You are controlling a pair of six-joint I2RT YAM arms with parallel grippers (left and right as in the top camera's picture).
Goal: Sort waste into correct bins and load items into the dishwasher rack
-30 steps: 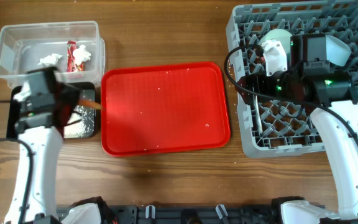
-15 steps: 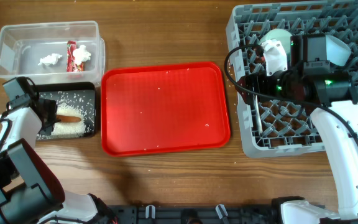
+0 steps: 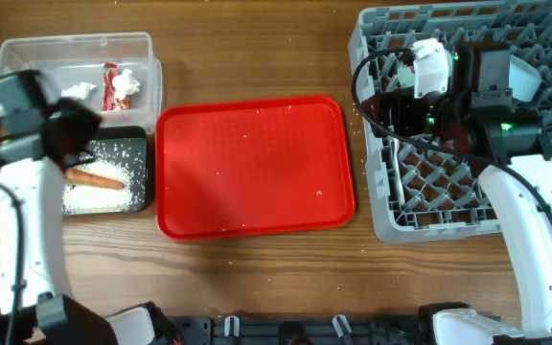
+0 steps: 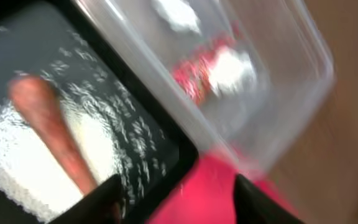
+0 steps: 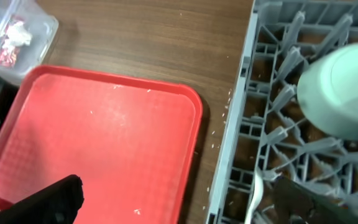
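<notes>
Overhead: bright, even light; faint soft shadows on the counter (image 3: 257, 278). My left wrist view: heavy motion blur throughout. My right wrist view: sharp, evenly lit; my fingers (image 5: 48, 199) dark, soft-edged.

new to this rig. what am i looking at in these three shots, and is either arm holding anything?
A two-armed robot works at a wooden table. One picture looks down from above; the other two come from cameras on each wrist. The left hand hangs open by the black tray, which holds rice and an orange stick. The clear tub beside it holds a wrapper and tissue. The red tray sits in the middle. The right hand is open at the grey rack, where a pale bowl sits. Neither holds anything.
</notes>
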